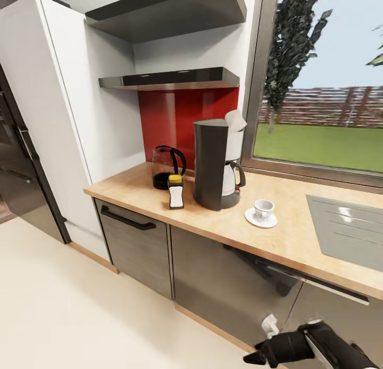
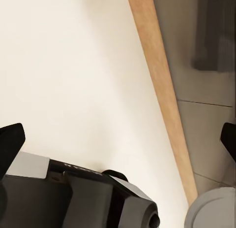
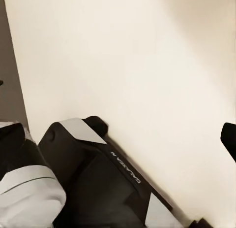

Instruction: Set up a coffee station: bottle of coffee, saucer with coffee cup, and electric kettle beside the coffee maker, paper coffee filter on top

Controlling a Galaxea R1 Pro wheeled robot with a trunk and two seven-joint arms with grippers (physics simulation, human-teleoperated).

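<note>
On the pale wooden counter (image 1: pixel 298 236) everything looks set: the tall dark coffee maker (image 1: pixel 213 164) wears a crumpled white filter (image 1: pixel 235 120), with the glass kettle (image 1: pixel 167 168) at its ten o'clock. The yellow-capped coffee bottle (image 1: pixel 176 191) lies at its nine o'clock, the glossy cup (image 1: pixel 264 209) on its saucer (image 1: pixel 260 218) at four o'clock. A black gripper (image 1: pixel 266 353) hangs low; both sets of fingers spread wide and empty, so I'd just check spacing.

Black coffee maker (image 1: pixel 213 164) upright on table (image 1: pixel 298 236), white filter (image 1: pixel 235 120) on top; kettle (image 1: pixel 166 167), yellow-capped coffee bottle (image 1: pixel 176 192) left beside; cup (image 1: pixel 264 209) on saucer (image 1: pixel 260 218) right.
</note>
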